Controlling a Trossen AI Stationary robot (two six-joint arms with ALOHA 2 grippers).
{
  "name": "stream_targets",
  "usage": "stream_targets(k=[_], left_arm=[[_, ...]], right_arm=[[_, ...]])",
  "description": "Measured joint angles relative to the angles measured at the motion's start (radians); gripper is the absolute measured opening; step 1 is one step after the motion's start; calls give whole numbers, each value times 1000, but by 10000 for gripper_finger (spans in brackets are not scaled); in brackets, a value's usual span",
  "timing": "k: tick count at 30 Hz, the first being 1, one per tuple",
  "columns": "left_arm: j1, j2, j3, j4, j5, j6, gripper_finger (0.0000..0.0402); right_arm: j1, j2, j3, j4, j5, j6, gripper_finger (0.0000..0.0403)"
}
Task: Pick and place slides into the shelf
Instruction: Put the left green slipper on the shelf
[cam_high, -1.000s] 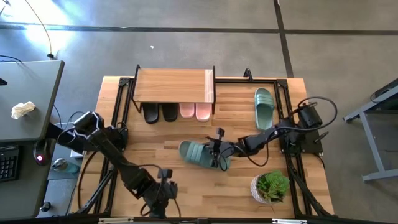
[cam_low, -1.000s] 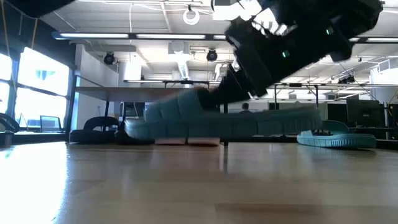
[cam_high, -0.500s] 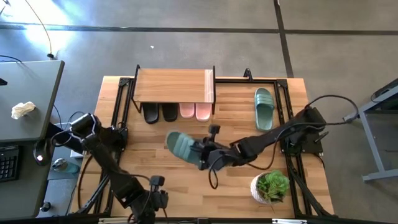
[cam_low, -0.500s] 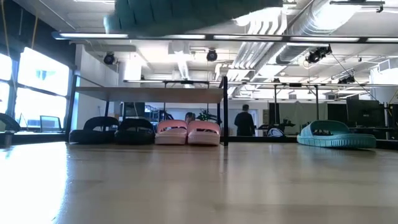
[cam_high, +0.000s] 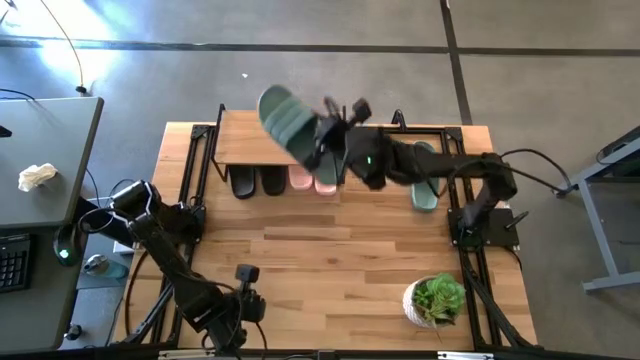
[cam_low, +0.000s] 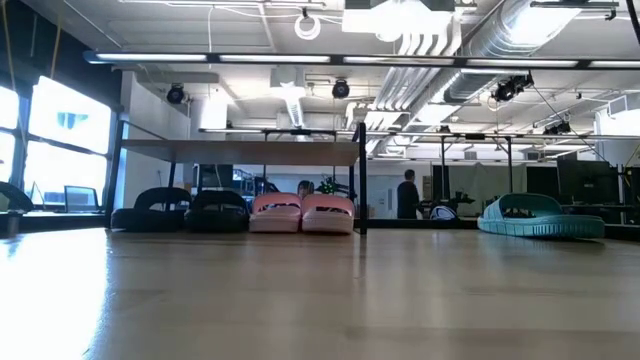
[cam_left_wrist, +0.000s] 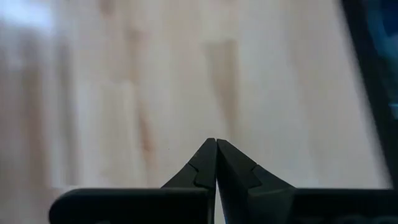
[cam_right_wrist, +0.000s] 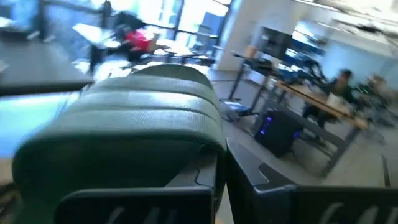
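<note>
Right gripper (cam_high: 325, 135) clamps 1 sage-green ribbed slide (cam_high: 285, 117), raised from mid-table to above the shelf (cam_high: 280, 137). Left gripper (cam_left_wrist: 216, 163) closed, empty.

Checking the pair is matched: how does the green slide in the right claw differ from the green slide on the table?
The held green slide is up in the air over the shelf, tilted; the other green slide lies flat on the table, right of the shelf. The held one is gripped by the right claw; the other is untouched, partly hidden under the right arm in the high view. Both are sage green with ribbed straps.
</note>
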Motion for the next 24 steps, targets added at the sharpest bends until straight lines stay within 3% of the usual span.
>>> stream_targets(k=[7,11,14,18,24], left_arm=[[15,-1,0,-164,-363,-70,0],[55,-1,0,-373,-489,-233,0],[99,-10,-17,-460,-552,-311,0],[159,-94,-105,-352,-564,-242,0],[220,-324,-352,48,-436,80,0]], right_arm=[[-173,36,0,-3,-106,173,0],[-240,84,0,2,-185,232,0],[-265,137,0,37,-176,246,0],[-284,216,-1,120,-116,244,0],[-309,295,-1,145,-100,302,0]])
